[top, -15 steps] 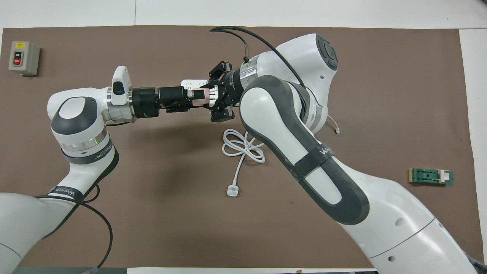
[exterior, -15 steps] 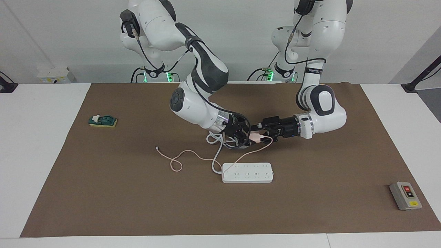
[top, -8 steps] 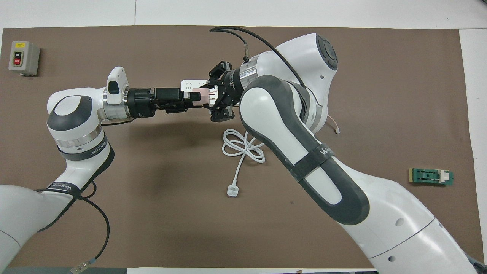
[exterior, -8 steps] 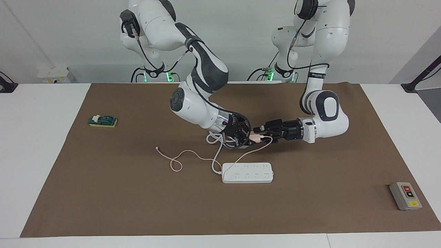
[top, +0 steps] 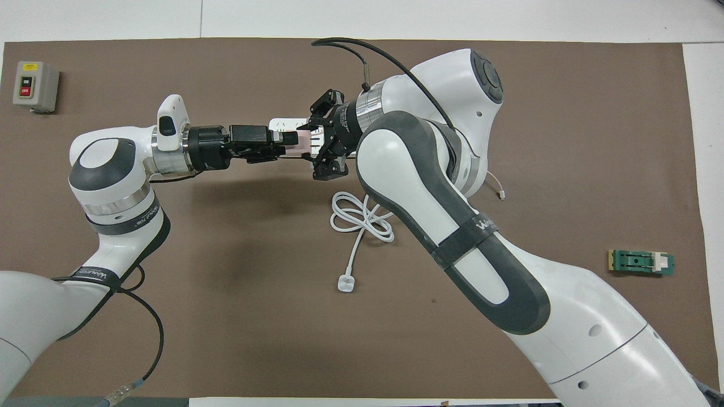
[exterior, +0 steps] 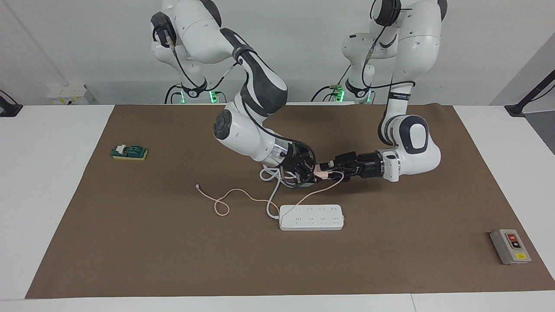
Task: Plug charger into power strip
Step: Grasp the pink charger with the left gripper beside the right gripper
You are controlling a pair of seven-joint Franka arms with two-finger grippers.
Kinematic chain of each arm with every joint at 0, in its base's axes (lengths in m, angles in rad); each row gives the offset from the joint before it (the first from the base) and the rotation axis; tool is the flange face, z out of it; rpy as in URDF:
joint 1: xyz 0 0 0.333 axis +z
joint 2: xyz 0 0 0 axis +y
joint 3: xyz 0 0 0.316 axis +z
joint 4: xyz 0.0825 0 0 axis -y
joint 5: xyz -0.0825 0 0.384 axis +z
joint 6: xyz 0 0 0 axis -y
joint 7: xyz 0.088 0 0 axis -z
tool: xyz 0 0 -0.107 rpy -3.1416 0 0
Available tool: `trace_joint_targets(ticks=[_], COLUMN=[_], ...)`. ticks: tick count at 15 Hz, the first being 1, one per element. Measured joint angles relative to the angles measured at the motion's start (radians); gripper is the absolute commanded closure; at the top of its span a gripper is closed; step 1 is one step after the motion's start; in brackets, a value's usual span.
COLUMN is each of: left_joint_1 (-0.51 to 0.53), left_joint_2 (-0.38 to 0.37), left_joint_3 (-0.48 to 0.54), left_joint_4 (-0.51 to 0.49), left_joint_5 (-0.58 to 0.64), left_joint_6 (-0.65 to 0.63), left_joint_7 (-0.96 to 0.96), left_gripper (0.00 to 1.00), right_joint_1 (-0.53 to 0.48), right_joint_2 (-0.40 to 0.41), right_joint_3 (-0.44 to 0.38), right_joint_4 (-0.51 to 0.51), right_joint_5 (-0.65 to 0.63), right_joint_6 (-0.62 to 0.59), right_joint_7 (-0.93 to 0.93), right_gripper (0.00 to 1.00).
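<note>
Handover in mid-air: 2 grippers meet on the pink charger above the brown mat.

The right gripper, reaching in from its own end, has its fingertips closed tight on the charger, holding it up off the mat. The left gripper comes in level from the other end, its fingers narrowed around the same cube; whether they already press on it I cannot tell. The charger sits between the 2 grippers, over the mat just nearer the robots than the power strip, which lies flat with its sockets up. The thin pink cable droops from the cube and loops across the mat beside the strip.
</note>
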Motion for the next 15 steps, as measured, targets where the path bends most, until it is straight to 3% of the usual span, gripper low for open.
trace_joint_targets(ticks=[5, 7, 8, 9, 11, 12, 14, 15], left_joint_1=[-0.003, -0.003, -0.003, -0.003, -0.003, -0.003, -0.003, -0.003], left_joint_2=[0.003, 0.003, 0.003, 0.003, 0.003, 0.004, 0.005, 0.005], left_joint_3=[-0.004, -0.004, -0.004, -0.004, -0.005, -0.004, -0.004, -0.004], left_joint_4=[0.002, 0.002, 0.002, 0.002, 0.003, 0.003, 0.004, 0.004], left_joint_5=[-0.001, -0.001, -0.001, -0.001, -0.001, -0.001, -0.001, -0.001], left_joint_6=[0.000, 0.000, 0.000, 0.000, -0.001, -0.002, -0.005, -0.005], left_joint_7=[0.000, 0.000, 0.000, 0.000, 0.000, -0.002, -0.006, -0.006], left_gripper=[0.46, 0.57, 0.57, 0.63, 0.93, 0.98, 1.00, 1.00], right_joint_1=[-0.001, -0.003, -0.003, -0.003, -0.003, -0.003, -0.003, -0.003], right_joint_2=[0.000, 0.000, 0.000, 0.000, 0.000, 0.000, 0.000, 0.000], right_joint_3=[-0.001, -0.001, -0.001, -0.001, -0.001, -0.001, -0.001, -0.001], right_joint_4=[0.000, 0.000, 0.000, 0.001, 0.001, 0.001, 0.002, 0.002], right_joint_5=[0.015, 0.021, 0.023, 0.023, 0.023, 0.024, 0.024, 0.024], right_joint_6=[0.000, 0.000, 0.000, 0.000, 0.000, 0.000, 0.000, 0.000], right_joint_7=[0.001, 0.001, 0.001, 0.001, 0.001, 0.001, 0.001, 0.001], right_gripper=[1.00, 1.00, 1.00, 1.00, 1.00, 1.00, 1.00, 0.56])
